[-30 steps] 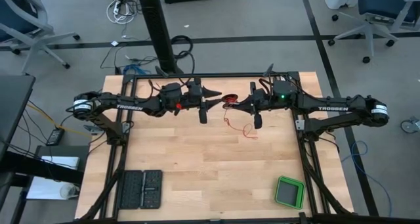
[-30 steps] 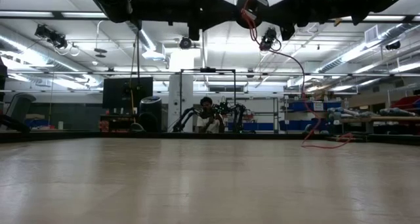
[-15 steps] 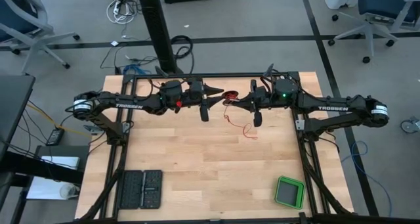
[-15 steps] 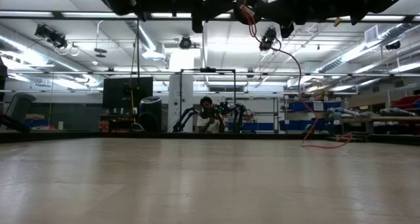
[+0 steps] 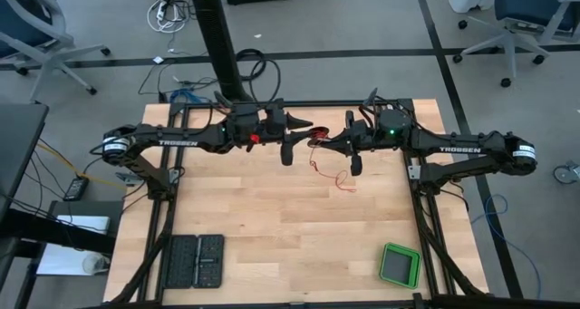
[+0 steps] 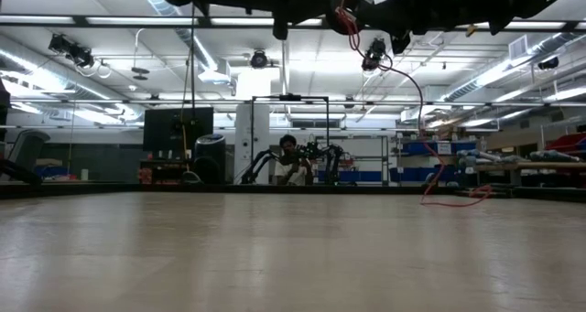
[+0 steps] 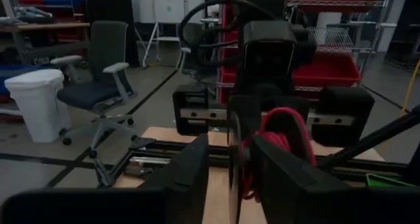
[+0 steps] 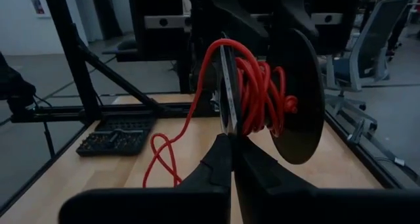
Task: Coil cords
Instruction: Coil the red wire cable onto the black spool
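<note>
Two grippers meet high above the table, a small bundle of red-orange cord [image 8: 259,86] wound on a spool between them. Nearest, the right gripper [image 8: 228,142] is pinched fully shut, its fingertips closed on the rim of one disc of the spool. Just beyond those fingertips, the loops sit between the spool's two dark discs, and the left gripper [image 7: 230,155] stands partly open around a disc (whether it is actually squeezing it cannot be told). From the bundle a loose tail [image 5: 331,171] drops below both grippers and trails onto the wooden table [image 5: 272,227], curling there. Farther off, well clear of either gripper, lie a black tool case [image 5: 193,261] and a green box [image 5: 399,265]. Thin and limp, the cord will likely slip or spring loose if released; the safest hold looks to be the rim of the spool's disc, where the right gripper has it.
</note>
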Motion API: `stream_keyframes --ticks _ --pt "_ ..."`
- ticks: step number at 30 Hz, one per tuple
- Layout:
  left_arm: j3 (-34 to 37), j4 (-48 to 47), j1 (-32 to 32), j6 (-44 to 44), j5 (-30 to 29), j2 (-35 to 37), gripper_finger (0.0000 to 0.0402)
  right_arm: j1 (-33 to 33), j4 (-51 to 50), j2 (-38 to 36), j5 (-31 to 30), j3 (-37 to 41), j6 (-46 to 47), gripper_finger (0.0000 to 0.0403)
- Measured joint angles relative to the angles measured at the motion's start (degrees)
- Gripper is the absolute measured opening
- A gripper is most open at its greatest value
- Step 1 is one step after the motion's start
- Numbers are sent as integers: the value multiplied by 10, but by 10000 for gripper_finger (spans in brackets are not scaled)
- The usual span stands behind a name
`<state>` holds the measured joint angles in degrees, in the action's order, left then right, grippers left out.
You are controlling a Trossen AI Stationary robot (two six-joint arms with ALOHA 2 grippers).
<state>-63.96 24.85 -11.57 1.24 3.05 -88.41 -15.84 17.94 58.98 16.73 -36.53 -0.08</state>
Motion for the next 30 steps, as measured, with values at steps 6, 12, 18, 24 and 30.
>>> stream_keyframes --ticks 6,12,18,24,30 --pt "-1 18 0 -13 14 -22 32 0 -2 1 2 1 0 8" --pt "-1 33 -1 -25 12 -28 3 0 -4 0 3 1 6 12" --pt "-1 -13 -1 -25 -59 -26 2 -6 -93 -54 -86 0 -5 36" --pt "0 -20 0 -15 -196 -26 1 4 -184 -102 -234 -1 10 43" --pt "0 18 0 -3 -212 -26 1 44 -161 -48 -210 0 15 41"
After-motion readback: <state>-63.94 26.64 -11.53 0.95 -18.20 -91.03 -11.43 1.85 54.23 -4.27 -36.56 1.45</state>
